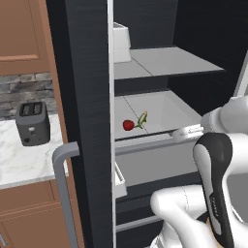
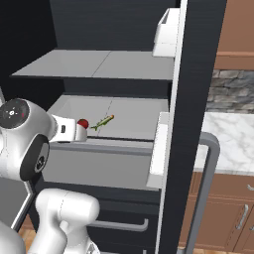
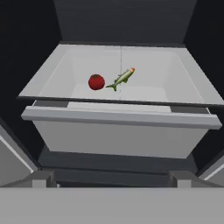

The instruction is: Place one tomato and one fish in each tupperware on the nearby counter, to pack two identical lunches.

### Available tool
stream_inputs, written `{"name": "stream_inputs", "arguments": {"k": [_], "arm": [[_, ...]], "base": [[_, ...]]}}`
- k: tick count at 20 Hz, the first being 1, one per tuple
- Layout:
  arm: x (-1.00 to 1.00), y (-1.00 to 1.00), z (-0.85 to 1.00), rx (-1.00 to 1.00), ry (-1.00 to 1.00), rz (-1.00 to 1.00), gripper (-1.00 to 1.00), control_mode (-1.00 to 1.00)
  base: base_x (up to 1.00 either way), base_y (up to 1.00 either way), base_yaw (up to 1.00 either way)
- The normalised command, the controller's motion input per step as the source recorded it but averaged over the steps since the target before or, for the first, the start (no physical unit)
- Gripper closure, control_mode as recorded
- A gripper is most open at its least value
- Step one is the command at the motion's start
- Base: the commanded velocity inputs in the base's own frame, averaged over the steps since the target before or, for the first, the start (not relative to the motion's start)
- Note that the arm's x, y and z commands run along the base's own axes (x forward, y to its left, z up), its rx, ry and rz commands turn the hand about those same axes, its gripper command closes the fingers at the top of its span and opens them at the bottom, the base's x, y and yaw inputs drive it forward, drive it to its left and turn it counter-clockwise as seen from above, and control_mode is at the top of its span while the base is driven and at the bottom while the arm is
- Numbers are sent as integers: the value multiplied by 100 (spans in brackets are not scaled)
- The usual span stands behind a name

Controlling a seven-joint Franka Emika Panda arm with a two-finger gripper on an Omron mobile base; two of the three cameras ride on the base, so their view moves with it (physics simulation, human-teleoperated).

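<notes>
Hand view shows the tomato point(image 3: 96, 82) at nine o'clock of the yellowish-green fish point(image 3: 122, 78), both lying unpicked on the fridge shelf point(image 3: 175, 83), end effector point(image 3: 112, 179) spread wide and empty, so packing seems barely begun.

The arm point(image 1: 213, 193) is showing glossy white rounded shells with a black band running down one link. In the right base view a round dark cap point(image 2: 14, 113) with small markings is sitting on a bulbous white joint, above a dark oval patch point(image 2: 34, 161).
</notes>
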Motion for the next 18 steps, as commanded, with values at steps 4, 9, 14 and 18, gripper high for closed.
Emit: {"name": "stream_inputs", "arguments": {"k": [4, 9, 14, 18], "arm": [[29, 28, -31, 0, 3, 0, -100, -100], [22, 29, -20, 0, 0, -9, -100, -100], [48, -2, -4, 6, -1, -18, -100, -100], [47, -17, 0, 6, -1, -9, -100, -100]], "base": [[0, 0, 0], [0, 0, 0], [0, 0, 0], [0, 0, 0]]}}
